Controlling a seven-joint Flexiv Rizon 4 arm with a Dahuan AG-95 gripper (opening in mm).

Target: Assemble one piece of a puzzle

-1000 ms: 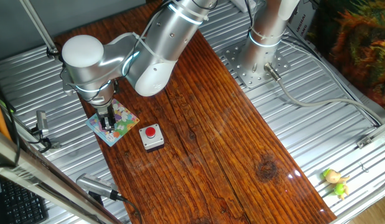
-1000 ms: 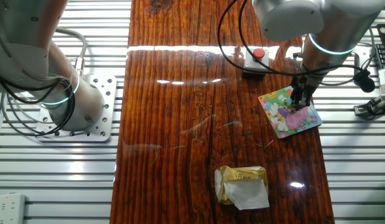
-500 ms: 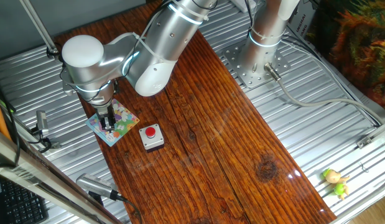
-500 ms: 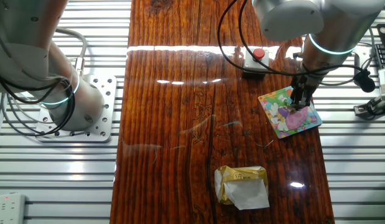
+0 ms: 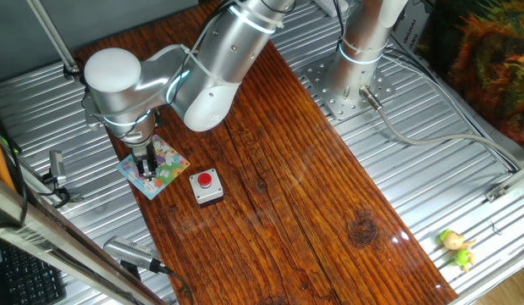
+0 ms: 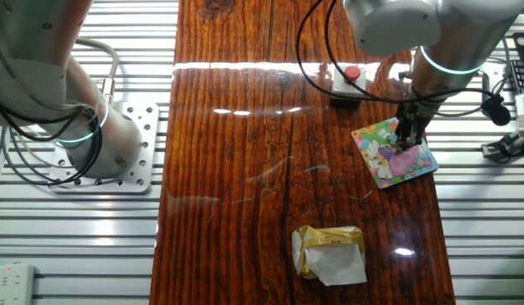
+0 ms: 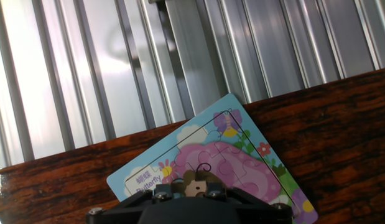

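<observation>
One long plank of dark, glossy wood grain (image 5: 312,195) runs across a bed of ribbed aluminium rails, and near its far-left end sits the puzzle (image 5: 156,165), one corner just over the plank's edge. From the first fixed camera, the gripper (image 5: 146,167) stands straight down on the puzzle, fingers drawn in narrow; whether they pinch anything I cannot tell from here. Just beside the puzzle, toward the middle of the plank, is a small grey box with a red button (image 5: 206,186). Well away from the puzzle, on the rails at the plank's other end, lies a little yellow-green toy (image 5: 457,246). The arm's square base plate (image 5: 346,89) is bolted to the rails across the plank from the puzzle.

Seen from the other fixed camera, the puzzle (image 6: 394,152) lies by the plank's right edge, the gripper (image 6: 406,142) planted on its pink part. The red-button box (image 6: 347,83) sits just beyond the puzzle, and a crumpled gold-and-white wrapper (image 6: 329,252) lies well short of it; its print is too small to read.

Through the hand camera, the puzzle (image 7: 242,149) fills the lower frame, light-blue edged, with small dark lettering reading roughly "Butterfly" at its lower-left corner. The piece itself I cannot pick out; the gripper housing (image 7: 192,202) hides the spot beneath.
</observation>
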